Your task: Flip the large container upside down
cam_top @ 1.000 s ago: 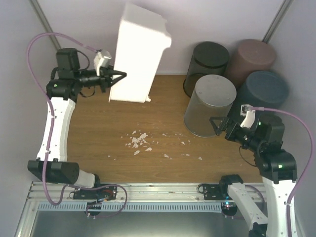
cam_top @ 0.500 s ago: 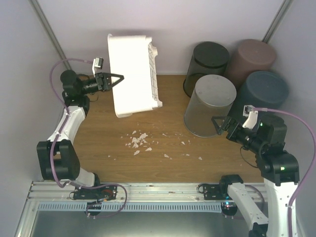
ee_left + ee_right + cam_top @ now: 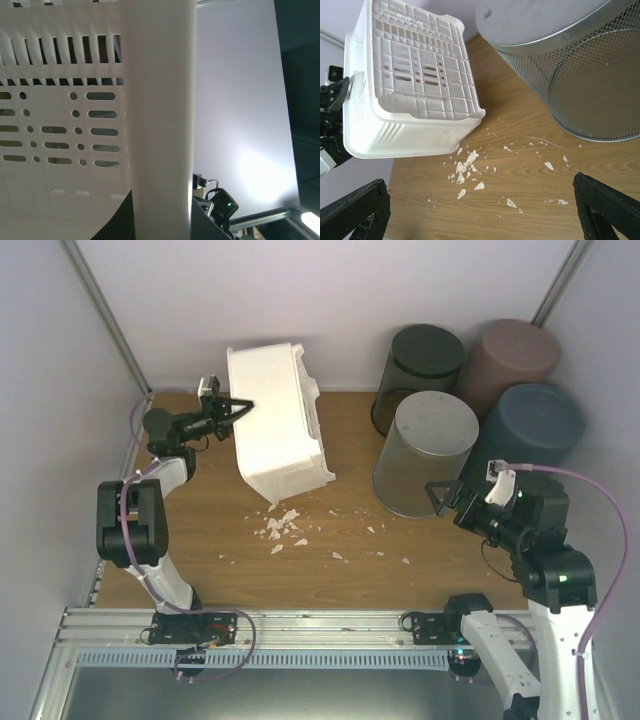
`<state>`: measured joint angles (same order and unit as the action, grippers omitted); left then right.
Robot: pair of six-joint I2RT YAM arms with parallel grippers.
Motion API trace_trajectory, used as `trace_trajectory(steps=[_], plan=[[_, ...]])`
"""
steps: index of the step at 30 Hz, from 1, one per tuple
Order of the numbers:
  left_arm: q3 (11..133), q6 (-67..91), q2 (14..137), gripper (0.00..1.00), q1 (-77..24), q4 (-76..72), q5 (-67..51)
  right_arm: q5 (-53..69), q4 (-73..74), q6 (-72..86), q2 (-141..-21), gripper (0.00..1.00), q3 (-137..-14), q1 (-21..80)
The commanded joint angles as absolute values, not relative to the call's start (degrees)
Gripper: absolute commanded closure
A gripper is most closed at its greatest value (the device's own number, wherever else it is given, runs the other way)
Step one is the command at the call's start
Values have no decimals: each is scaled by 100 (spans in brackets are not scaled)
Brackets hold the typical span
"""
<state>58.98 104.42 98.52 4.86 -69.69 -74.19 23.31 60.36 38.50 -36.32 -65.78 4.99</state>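
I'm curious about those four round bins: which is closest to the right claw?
The silver mesh bin, the only light-coloured one, standing in front of the others; the open right gripper is beside it.

White slotted container (image 3: pixel 275 430), silver mesh bin (image 3: pixel 425 455), brown wood-grain table (image 3: pixel 200 540).

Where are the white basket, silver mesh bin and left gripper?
white basket (image 3: pixel 422 75): right wrist view, on its gridded base.
silver mesh bin (image 3: pixel 432 435): top view, on its upturned flat base.
left gripper (image 3: pixel 243 404): top view, between the fingertips at the basket's edge.
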Motion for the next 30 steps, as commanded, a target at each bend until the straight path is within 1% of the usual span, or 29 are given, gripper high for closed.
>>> trace_trajectory(steps=[1,11,17,18,20,21,22,24,28,30], plan=[[5891,10951,9937,100,478,-8155,-7069,2316,5880,3924,-3635,0,-6472,562],[5838,11658,10654,100,369,-8491,-7139,2268,5831,3885,-3698,0,-6305,561],[5819,11890,10904,100,466,-8742,-7440,2334,5702,3920,-3710,1,-6135,561],[5814,11907,10932,99,492,-8761,-7503,2330,5695,3920,-3721,0,-6140,558],[5766,11908,10993,88,560,-8784,-7591,2325,5671,3907,-3740,1,-6144,560],[5744,11913,11030,78,595,-8806,-7624,2328,5669,3896,-3751,0,-6131,554],[5721,11947,11071,73,628,-8882,-7647,2329,5668,3886,-3765,0,-6116,561],[5697,12130,11169,65,675,-9191,-7705,2350,5663,3878,-3768,1,-6080,562],[5651,12043,11273,50,774,-9248,-7945,2347,5643,3860,-3760,1,-6039,560],[5567,12043,11366,48,879,-9375,-8026,2363,5611,3869,-3752,1,-6015,557]])
